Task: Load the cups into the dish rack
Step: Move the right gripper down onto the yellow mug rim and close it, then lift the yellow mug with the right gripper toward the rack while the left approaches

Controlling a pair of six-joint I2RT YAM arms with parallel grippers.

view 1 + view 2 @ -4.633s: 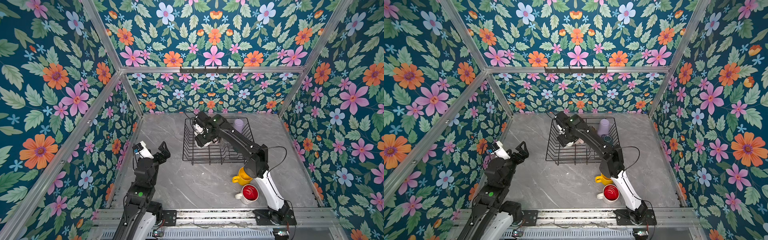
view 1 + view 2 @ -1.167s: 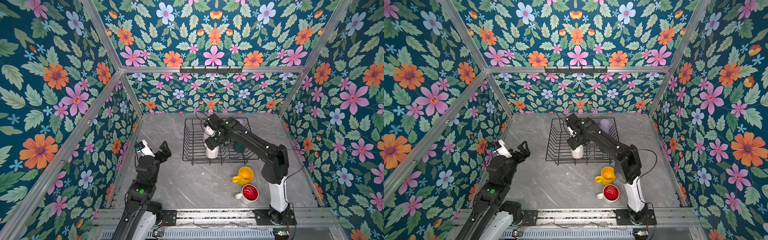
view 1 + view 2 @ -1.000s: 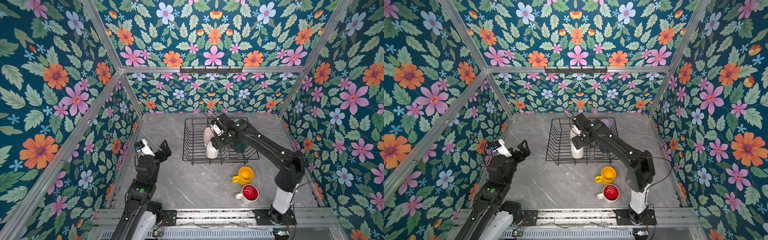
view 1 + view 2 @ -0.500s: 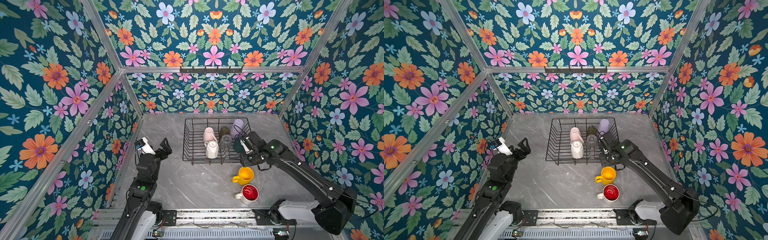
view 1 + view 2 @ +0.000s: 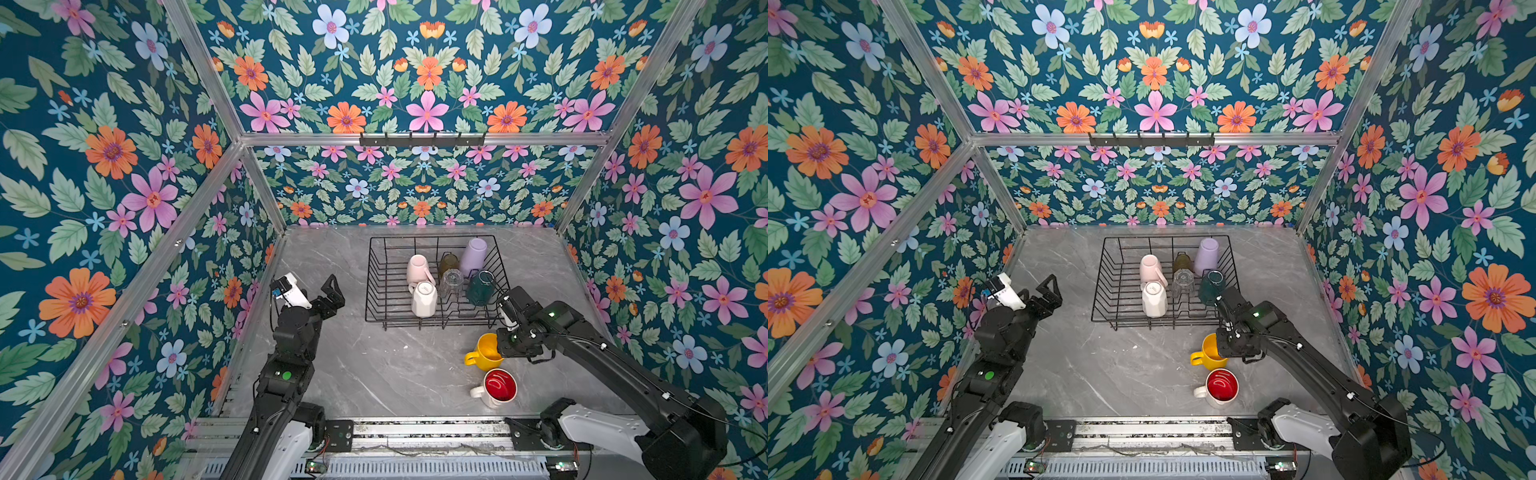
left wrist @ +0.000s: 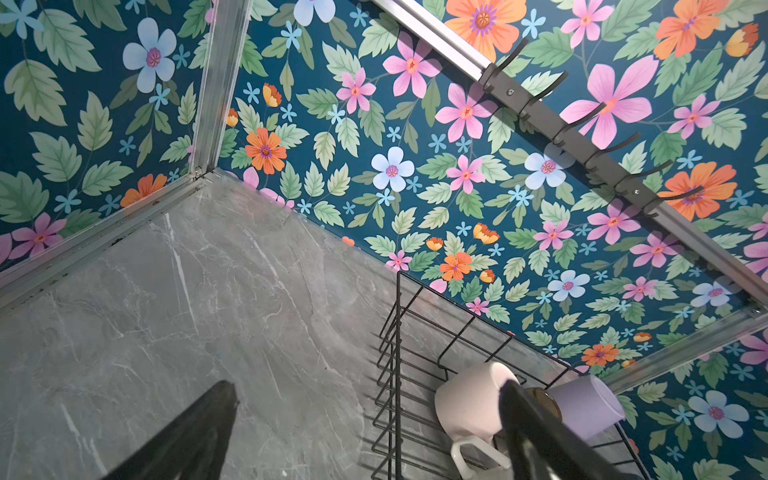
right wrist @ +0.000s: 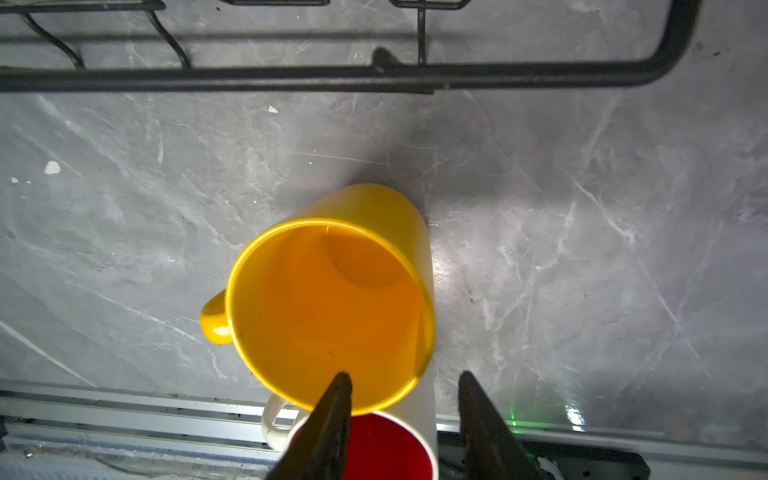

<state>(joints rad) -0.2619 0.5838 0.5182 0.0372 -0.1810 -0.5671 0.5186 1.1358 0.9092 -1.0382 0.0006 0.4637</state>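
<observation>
The rack (image 5: 376, 286) was seen toward the back of the grey table (image 5: 332, 374), right of the middle. Six cups were held in it. A pink mug (image 5: 417, 268) was set with a white mug (image 5: 424, 299) just in front of it. An olive glass (image 5: 449, 262) was set with a clear glass (image 5: 452, 280) in front. A tumbler (image 5: 475, 255) was placed at the back right, and a teal mug (image 5: 480, 287) at the right side, nearer the front. The white mug and the tumbler were stood mouth down; for the others this could not be told surely.

Two cups were found on the table in front of the rack's right corner. A yellow mug (image 5: 482, 355) was stood upright, its handle turned leftward in both top views. A red-lined mug (image 5: 496, 386) was stood just beside it, nearer the front edge, also upright.

The right gripper (image 7: 403, 376) was held over the yellow mug's right rim. In the right wrist view its jaws were shown partly parted, one finger (image 7: 328, 419) over the mug's mouth and the other outside the wall. The wall was straddled but touched by neither, and nothing was gripped.

The left gripper (image 6: 368, 386) was hung above the table left of the rack, well apart from every cup, its jaws spread wide and empty.
</observation>
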